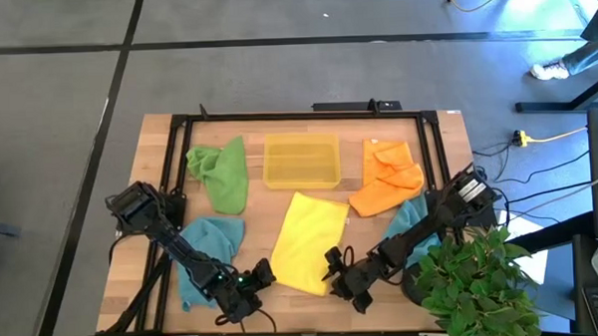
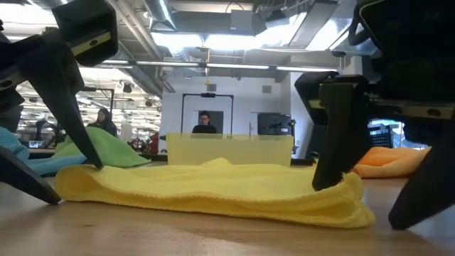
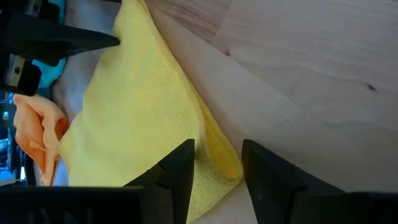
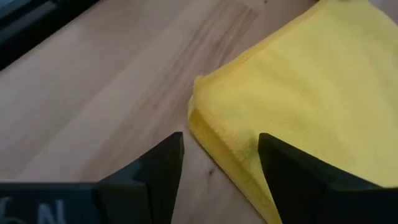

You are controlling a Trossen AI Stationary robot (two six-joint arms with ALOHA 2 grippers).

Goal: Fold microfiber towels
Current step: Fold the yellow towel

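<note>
**Both claws parted at the yellow towel's near corners**

The left gripper (image 3: 216,163) stands with fingers apart astride one corner of the yellow towel (image 1: 312,240); the right gripper (image 4: 219,163) is spread wider at the other corner, one finger touching the cloth. The soft, nubbly towel lies folded on the smooth wooden table (image 1: 423,301)

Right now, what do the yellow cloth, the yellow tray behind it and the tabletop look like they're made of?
Yellow cloth: soft knitted fabric, likely microfiber; a fine looped weave shows, with a matte surface and limp folded edges.
Yellow tray: probably rigid plastic; it is translucent, with straight walls.
Tabletop: wood, seemingly joined planks; grain lines, small knots and a smooth pale finish show.
</note>
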